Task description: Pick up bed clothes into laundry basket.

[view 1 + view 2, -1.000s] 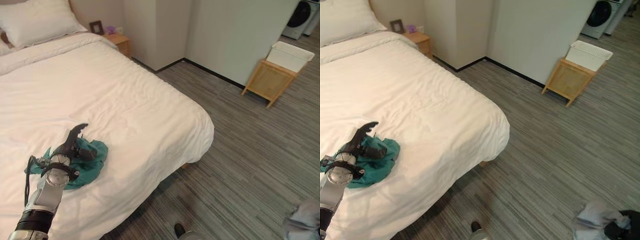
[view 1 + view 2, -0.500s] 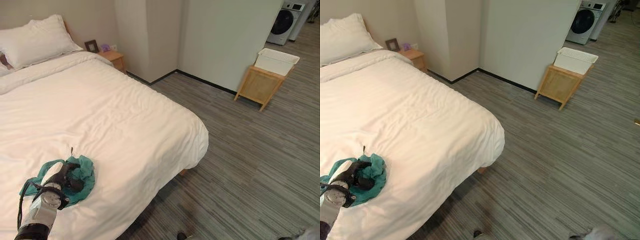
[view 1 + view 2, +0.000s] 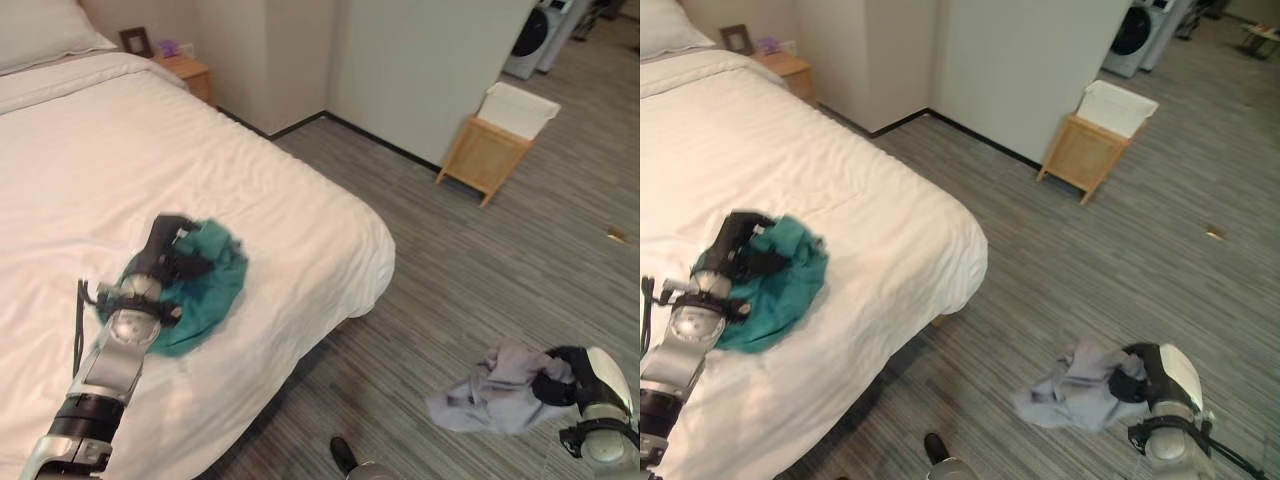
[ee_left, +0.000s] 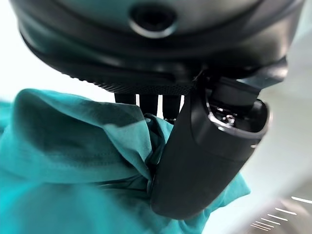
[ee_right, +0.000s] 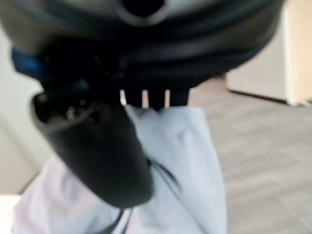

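two clothes grabbed, none in the basket (image 3: 520,108) yet.
left hand (image 3: 165,262) clamped on green cloth (image 3: 205,290) above bed (image 3: 300,215), right hand (image 3: 1140,378) clamped on grey cloth (image 3: 1070,390).

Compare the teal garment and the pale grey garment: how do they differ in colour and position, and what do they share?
The teal garment is deep green-blue; the pale grey garment is light lilac-grey. The teal one is being lifted off the white bed near its foot corner; the grey one hangs above the wood-look floor. Shared: each is crumpled and gripped, by the left hand and right hand.

Teal garment (image 3: 205,285), pale grey-lilac cloth (image 3: 490,390), white bed (image 3: 150,160), possibly grey-streaked floor (image 3: 480,260).
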Tool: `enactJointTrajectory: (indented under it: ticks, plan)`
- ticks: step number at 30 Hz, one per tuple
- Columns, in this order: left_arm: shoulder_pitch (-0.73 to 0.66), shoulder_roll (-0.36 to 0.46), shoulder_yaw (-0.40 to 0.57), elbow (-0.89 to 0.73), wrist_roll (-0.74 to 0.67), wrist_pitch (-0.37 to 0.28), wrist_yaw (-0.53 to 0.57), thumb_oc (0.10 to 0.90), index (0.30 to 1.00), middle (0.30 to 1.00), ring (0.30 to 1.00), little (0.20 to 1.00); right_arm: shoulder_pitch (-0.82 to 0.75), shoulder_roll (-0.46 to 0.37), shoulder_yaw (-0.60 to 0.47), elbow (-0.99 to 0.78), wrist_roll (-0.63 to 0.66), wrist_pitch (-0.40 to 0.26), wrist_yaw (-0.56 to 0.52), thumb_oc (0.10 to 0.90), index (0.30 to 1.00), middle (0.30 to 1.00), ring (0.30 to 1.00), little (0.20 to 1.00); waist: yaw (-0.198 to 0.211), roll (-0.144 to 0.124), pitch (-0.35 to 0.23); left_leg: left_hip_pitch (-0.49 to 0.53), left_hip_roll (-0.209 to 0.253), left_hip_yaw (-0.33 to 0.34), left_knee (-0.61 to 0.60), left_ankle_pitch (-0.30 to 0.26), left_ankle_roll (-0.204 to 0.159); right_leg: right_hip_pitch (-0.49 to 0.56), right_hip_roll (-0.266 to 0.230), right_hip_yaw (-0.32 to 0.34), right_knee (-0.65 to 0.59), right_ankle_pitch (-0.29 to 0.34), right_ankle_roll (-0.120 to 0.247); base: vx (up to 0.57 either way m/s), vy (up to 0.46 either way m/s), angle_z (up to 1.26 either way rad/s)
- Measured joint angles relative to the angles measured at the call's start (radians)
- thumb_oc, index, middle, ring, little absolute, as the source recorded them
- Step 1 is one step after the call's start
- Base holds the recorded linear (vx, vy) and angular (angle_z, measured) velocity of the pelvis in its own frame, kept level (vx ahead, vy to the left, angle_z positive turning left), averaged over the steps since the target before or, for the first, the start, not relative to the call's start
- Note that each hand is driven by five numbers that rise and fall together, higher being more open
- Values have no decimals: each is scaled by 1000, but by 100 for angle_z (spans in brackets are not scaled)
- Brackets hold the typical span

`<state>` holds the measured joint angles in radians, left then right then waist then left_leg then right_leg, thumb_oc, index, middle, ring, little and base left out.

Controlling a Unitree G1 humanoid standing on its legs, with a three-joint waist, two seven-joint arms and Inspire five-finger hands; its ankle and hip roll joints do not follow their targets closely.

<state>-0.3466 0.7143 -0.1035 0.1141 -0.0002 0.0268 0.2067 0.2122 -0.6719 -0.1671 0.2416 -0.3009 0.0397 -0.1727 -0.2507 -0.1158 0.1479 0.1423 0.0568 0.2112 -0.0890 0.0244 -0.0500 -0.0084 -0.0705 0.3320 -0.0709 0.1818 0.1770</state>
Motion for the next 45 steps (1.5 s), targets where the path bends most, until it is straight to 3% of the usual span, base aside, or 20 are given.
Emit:
enactJointTrajectory:
  ticks: [1, 3, 5, 6, 8, 10, 13, 18, 21, 23, 24, 26, 29, 32, 35, 36, 38, 42, 43, 45]
  plan:
    - [-90, 26, -22, -55, -1, -37, 17, 400, 300, 300, 300, 300, -46, -30, 26, -33, -33, -25, 0, 400, 300, 300, 300, 300, 8, 22, 20, 26, 37, 84, 0, -6, 3, -14, 10, -134, -4, 43, 46, -132, -66, -102]
    - [-164, 17, -37, -107, -4, -83, 47, 400, 300, 300, 300, 300, -62, -65, 22, -46, -46, -28, -3, 400, 300, 300, 300, 300, 31, 53, 31, 50, 49, 169, 1, -22, 4, -21, -46, -552, 10, -90, -92, -39, -88, -137]
    - [-200, 13, -38, -164, -21, -113, 70, 400, 300, 300, 300, 300, -83, -90, 21, -76, -49, -32, -4, 400, 300, 300, 300, 300, 69, 100, 35, 82, 76, 264, 1, -36, -16, -16, -127, -758, 51, -97, -92, -12, -120, -136]
    - [-215, 13, -39, -171, -21, -131, 71, 400, 300, 300, 300, 300, -84, -91, 23, -97, -49, -36, -4, 400, 300, 300, 300, 300, 80, 114, 35, 97, 87, 294, 4, -41, -25, -8, -148, -774, 49, -85, -99, -13, -131, -96]
    - [-224, 14, -36, -174, -19, -148, 74, 400, 300, 300, 300, 300, -88, -90, 48, -139, -52, -40, -5, 400, 300, 300, 300, 300, 78, 107, 33, 140, 89, 332, 22, -64, -81, 33, -159, -722, 45, 52, -146, -4, -178, -83]
    - [-220, 2, -46, -176, -17, -151, 76, 400, 300, 300, 300, 300, -133, -76, 99, -150, -65, -37, -5, 400, 300, 300, 300, 300, 78, 91, 43, 76, 133, 354, 133, -116, -115, 38, -143, -709, 15, 51, -154, 0, -215, -84]
    - [-210, -21, -61, -175, -18, -149, 73, 400, 300, 300, 300, 300, -210, -74, 120, -158, -77, -36, -5, 400, 300, 300, 300, 300, 87, 124, 46, 73, 121, 342, -9, 3, -96, 20, -82, -690, 3, 45, -135, 25, -303, -99]
    - [27, -155, 46, -234, -18, -163, 73, 400, 300, 300, 300, 300, -218, -63, 140, -263, -79, -49, -35, 400, 300, 300, 300, 300, 91, 118, 33, 179, 175, 446, 37, -30, -155, 67, -15, -672, -19, -23, -126, 179, -394, -85]
    - [195, -180, 76, -168, -40, -140, 69, 400, 300, 300, 300, 300, -217, -39, 207, -268, -71, -73, -32, 400, 300, 300, 300, 300, 140, 83, 10, 157, 288, 438, 300, -67, -199, 95, 35, -620, -20, -55, -186, 299, -452, -85]
    - [267, -185, 105, -120, -62, -113, 68, 400, 300, 300, 300, 300, -226, -37, 227, -284, -67, -96, -28, 400, 300, 300, 300, 300, 171, 97, 7, 80, 392, 331, 575, -55, -192, 104, 80, -571, 8, -77, -237, 334, -379, -100]
    - [310, -198, 111, -115, -80, -98, 73, 400, 300, 300, 300, 300, -217, -33, 232, -291, -57, -101, -29, 400, 300, 300, 300, 300, 198, 80, 7, -47, 382, 131, 751, -19, -126, 111, 83, -517, 11, -110, -256, 98, -103, -75]
    - [351, -221, 93, -116, -80, -95, 70, 400, 300, 300, 300, 300, -216, -34, 244, -291, -43, -88, -25, 400, 300, 300, 300, 300, 228, 42, 17, -146, 273, -5, 728, -108, -134, 122, 38, -473, -5, -112, -259, 250, -132, -67]
    - [350, -292, 61, -117, -78, -96, 68, 400, 300, 300, 300, 300, -226, -31, 247, -284, -41, -85, -25, 400, 300, 300, 300, 300, 240, 52, 40, -234, 168, 46, 501, -111, -110, 141, 1, -435, -21, -122, -243, 284, -13, -45]
    - [349, -309, 20, -115, -77, -106, 60, 400, 300, 300, 300, 300, -238, -35, 301, -252, -38, -88, -26, 400, 300, 300, 300, 300, 246, 78, 46, -270, 62, 107, 163, 16, -78, 165, -4, -395, -29, -158, -199, 458, 32, -53]
    - [336, -340, 12, -111, -78, -113, 56, 400, 300, 300, 300, 300, -245, -51, 345, -193, -38, -82, -25, 400, 300, 300, 300, 300, 263, 138, 31, -307, 64, 110, 2, 78, -131, 180, 15, -392, -29, -203, -184, 422, 27, -73]
    - [333, -347, 13, -114, -79, -114, 50, 400, 300, 300, 300, 300, -239, -52, 359, -185, -38, -76, -21, 400, 300, 300, 300, 300, 284, 149, 33, -304, 63, 114, 29, 112, -105, 195, 0, -375, -30, -212, -166, 530, 53, -93]
    - [330, -336, 13, -115, -79, -113, 43, 400, 300, 300, 300, 300, -221, -45, 367, -187, -37, -76, -14, 400, 300, 300, 300, 300, 285, 115, 51, -300, 42, 139, 98, 117, -92, 237, -35, -404, -20, -235, -128, 819, 102, -47]
    - [359, -289, 23, -119, -78, -104, 41, 400, 300, 300, 300, 300, -224, 66, 377, -188, -38, -78, -2, 400, 300, 300, 300, 300, 345, 46, 50, -260, 28, 196, 212, 11, 107, 275, -56, -434, 97, -246, -119, 625, 48, -58]
    - [353, -289, 21, -118, -78, -106, 42, 400, 300, 300, 300, 300, -227, 66, 382, -199, -39, -77, -2, 400, 300, 300, 300, 300, 336, 43, 52, -236, 13, 191, 182, 5, 109, 261, -64, -434, 144, -234, -74, 379, 57, 9]
    - [352, -280, 15, -113, -75, -94, 42, 400, 300, 300, 300, 300, -243, 98, 400, -203, -38, -75, 6, 400, 300, 300, 300, 300, 303, 64, 64, -131, 15, 190, 88, 44, 127, 61, -82, -421, 616, -219, 81, 399, 102, 20]
